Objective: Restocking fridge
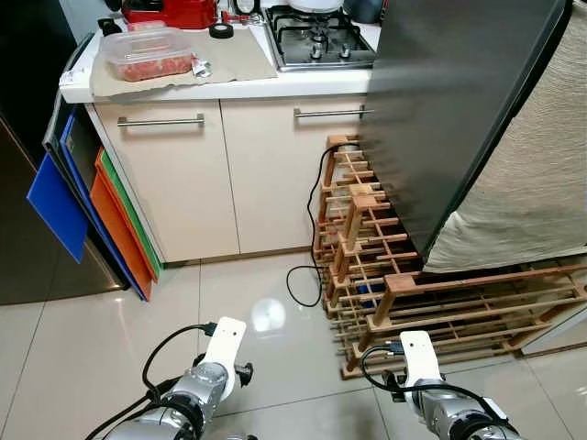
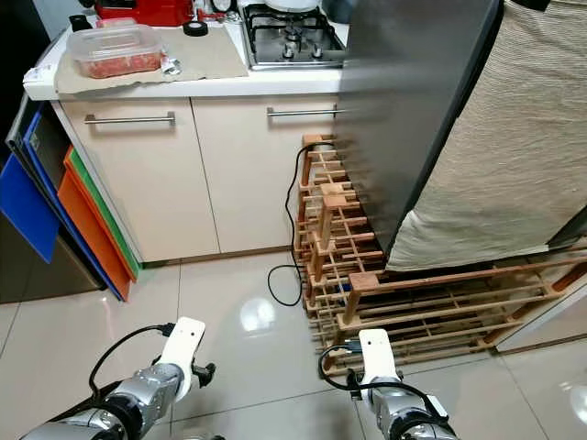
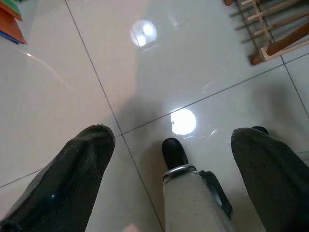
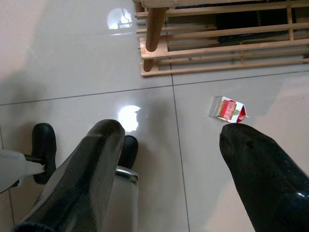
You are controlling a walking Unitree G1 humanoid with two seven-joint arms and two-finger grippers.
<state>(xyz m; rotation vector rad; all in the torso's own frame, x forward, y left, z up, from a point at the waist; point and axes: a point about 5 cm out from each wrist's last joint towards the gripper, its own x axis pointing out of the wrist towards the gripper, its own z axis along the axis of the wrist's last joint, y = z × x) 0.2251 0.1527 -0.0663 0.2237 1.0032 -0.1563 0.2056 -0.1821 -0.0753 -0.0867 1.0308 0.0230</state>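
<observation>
1. The robot stands on glossy pale floor tiles (image 1: pixel 101 357), both silver arms hanging low in front of it.
2. The left gripper (image 3: pixel 174 145) points down at bare tile; its two black fingers (image 3: pixel 72 179) are spread wide apart and hold nothing.
3. The right gripper (image 4: pixel 169 150) also hangs over the floor, fingers parted wide and empty.
4. A small red-and-white carton (image 4: pixel 228 109) lies on its side on the tile, near the tip of one right finger and just clear of the low wooden slatted rack (image 4: pixel 217 46).
5. That rack (image 1: pixel 367 266) sits on the floor against the cream kitchen cabinets (image 1: pixel 183 174), with a black cable (image 1: pixel 307 275) looping beside it.
6. A tall dark-grey boxy object (image 1: pixel 449 119) stands over the rack, a beige woven cloth (image 1: pixel 541 183) over its front.
7. On the white countertop (image 1: pixel 229 89) rests a clear plastic tub of reddish food (image 1: pixel 147 53), near a steel gas hob (image 1: pixel 316 41).
8. Blue, orange and green flat boards (image 1: pixel 87 215) lean at the cabinet's end.
</observation>
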